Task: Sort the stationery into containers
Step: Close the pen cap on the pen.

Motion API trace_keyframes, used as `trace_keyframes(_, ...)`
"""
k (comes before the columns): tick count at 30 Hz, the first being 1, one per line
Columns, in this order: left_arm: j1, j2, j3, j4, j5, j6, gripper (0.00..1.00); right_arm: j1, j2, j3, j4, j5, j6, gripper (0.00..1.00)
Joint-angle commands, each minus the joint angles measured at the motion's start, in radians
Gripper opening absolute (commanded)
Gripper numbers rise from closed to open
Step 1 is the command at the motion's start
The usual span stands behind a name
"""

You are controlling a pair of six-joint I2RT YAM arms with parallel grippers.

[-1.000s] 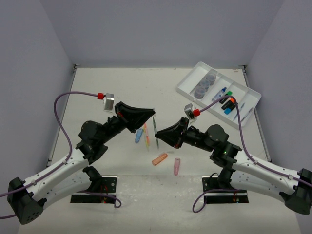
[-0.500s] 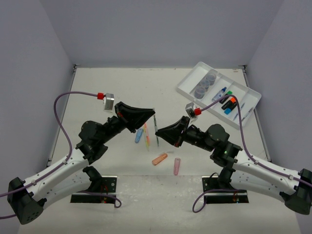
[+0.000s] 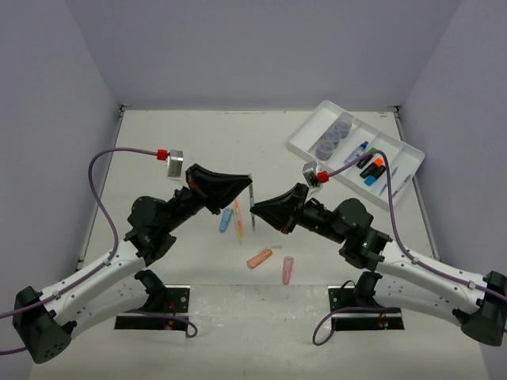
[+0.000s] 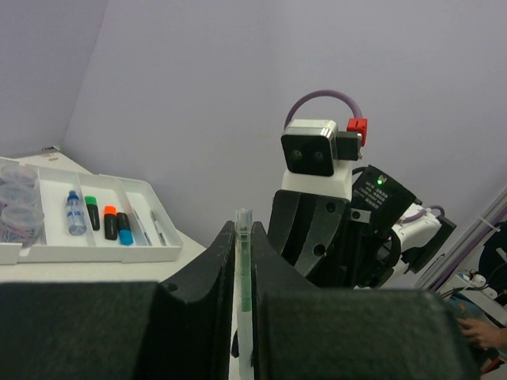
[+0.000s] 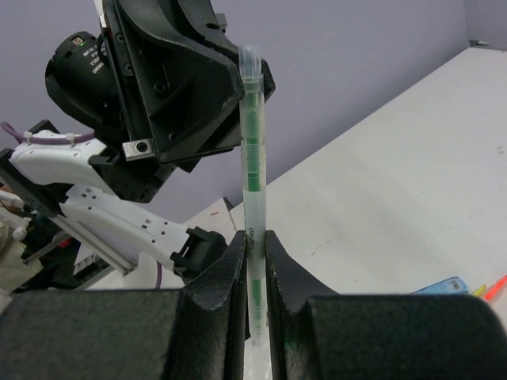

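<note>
left end effector (image 4: 243, 241) and right end effector (image 5: 253, 245) both clenched on green pen (image 5: 252, 150), long axis spanning between them.

Top view high, looking down; wrist views close, face-to-face, sharing pen (image 5: 252, 158).

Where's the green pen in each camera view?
Top: pen at centre, between the two arms.
Left wrist: pen at bottom centre, upright.
Right wrist: pen at centre, upright.
Shared: tray, upper right in top, left in left wrist; not in right wrist.
</note>
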Motion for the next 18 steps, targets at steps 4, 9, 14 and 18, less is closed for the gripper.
trace_keyframes(4, -0.002, 0.008, -0.014, 0.024, 0.019, -0.008, 0.0, 0.004, 0.063, 0.152, 0.11, 0.051, -0.078, 0.0)
trace_keyframes(9, -0.002, 0.003, 0.011, -0.052, 0.019, 0.056, 0.11, 0.004, 0.075, 0.167, 0.068, 0.04, -0.139, 0.0)
trace_keyframes(14, -0.002, -0.018, 0.047, -0.18, -0.017, 0.121, 0.3, 0.003, 0.065, 0.141, 0.02, 0.0, -0.154, 0.0)
trace_keyframes(18, -0.003, -0.026, 0.054, -0.208, -0.033, 0.133, 0.27, 0.004, 0.051, 0.12, 0.006, 0.0, -0.147, 0.0)
